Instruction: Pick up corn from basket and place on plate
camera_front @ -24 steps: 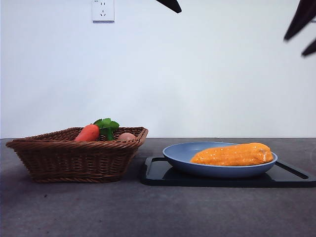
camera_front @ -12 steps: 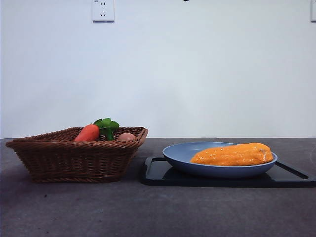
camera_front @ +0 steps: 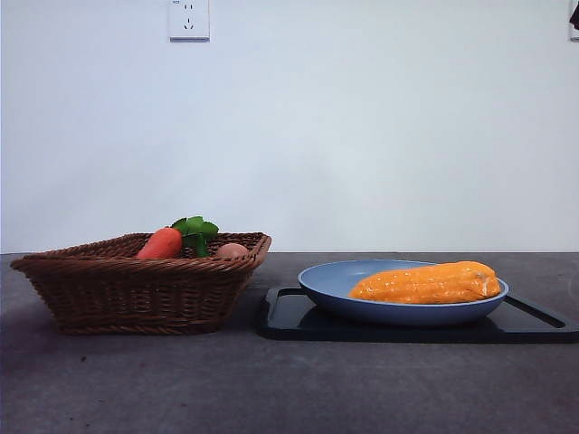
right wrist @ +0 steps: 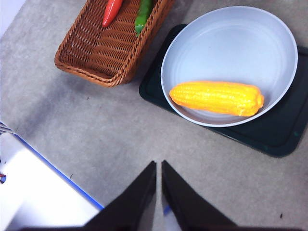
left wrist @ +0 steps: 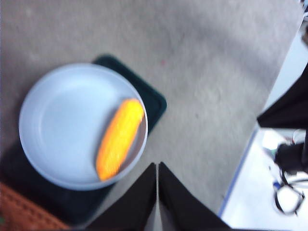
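Observation:
The corn (camera_front: pixel 425 283) lies lengthwise in the light-blue plate (camera_front: pixel 317 287), which stands on a flat black tray to the right. It rests along one side of the plate (right wrist: pixel 231 38) as a bumpy yellow-orange corn cob (right wrist: pixel 216 97). The brown wicker basket (camera_front: pixel 136 289) stands to the left and holds a carrot (camera_front: pixel 161 244) with green leaves and a small pale ball (camera_front: pixel 232 250). Both grippers hang high above the table, holding nothing. My left gripper (left wrist: pixel 157 164) is shut above bare table beside the plate (left wrist: pixel 62 120). My right gripper (right wrist: pixel 159 162) is shut over bare table near the basket (right wrist: pixel 96 53).
The black tray (camera_front: pixel 289 316) under the plate reaches past it on both sides (right wrist: pixel 284 134). A table edge with a blue-edged white surface (right wrist: pixel 38 192) shows in both wrist views. A black arm tip (camera_front: pixel 574 14) sits at the front view's top right corner.
The two dark arm tips at the top of the front view have risen away; only a small tip at the top right corner is left. Corn, plate and basket have not moved.

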Tool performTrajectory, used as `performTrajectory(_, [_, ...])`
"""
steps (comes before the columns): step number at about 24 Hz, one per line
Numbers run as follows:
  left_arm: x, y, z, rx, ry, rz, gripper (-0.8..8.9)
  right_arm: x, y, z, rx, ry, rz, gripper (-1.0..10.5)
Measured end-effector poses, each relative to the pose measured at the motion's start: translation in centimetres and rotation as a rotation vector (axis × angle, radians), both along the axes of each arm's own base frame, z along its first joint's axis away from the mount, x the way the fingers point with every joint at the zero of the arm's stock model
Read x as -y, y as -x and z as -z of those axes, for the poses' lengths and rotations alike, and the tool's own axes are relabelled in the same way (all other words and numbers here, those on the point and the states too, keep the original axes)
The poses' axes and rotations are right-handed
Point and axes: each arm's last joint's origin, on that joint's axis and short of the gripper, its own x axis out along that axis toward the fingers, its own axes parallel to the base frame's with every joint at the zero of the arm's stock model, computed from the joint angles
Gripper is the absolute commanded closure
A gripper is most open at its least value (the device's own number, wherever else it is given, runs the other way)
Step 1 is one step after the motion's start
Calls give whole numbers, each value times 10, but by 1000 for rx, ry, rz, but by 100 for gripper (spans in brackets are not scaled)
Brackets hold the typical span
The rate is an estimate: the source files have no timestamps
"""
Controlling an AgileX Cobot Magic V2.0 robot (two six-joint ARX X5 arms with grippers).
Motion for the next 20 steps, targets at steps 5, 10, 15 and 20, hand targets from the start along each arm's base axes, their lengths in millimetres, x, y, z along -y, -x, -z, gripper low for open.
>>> performTrajectory(5, [6, -6, -8, 91, 87, 1, 806, 0, -2, -2, 36, -2, -1, 943])
performTrajectory(10, [10, -12, -17, 183, 168, -1, 806, 0, -2, -2, 40, -1, -4, 943])
performTrajectory(15, [-4, -30, -24, 258, 206, -43, 806, 0, -3, -2, 40, -1, -4, 943])
performTrajectory(20, [-48, -41, -44, 325, 223, -155, 806, 0, -2, -2, 40, -1, -4, 943])
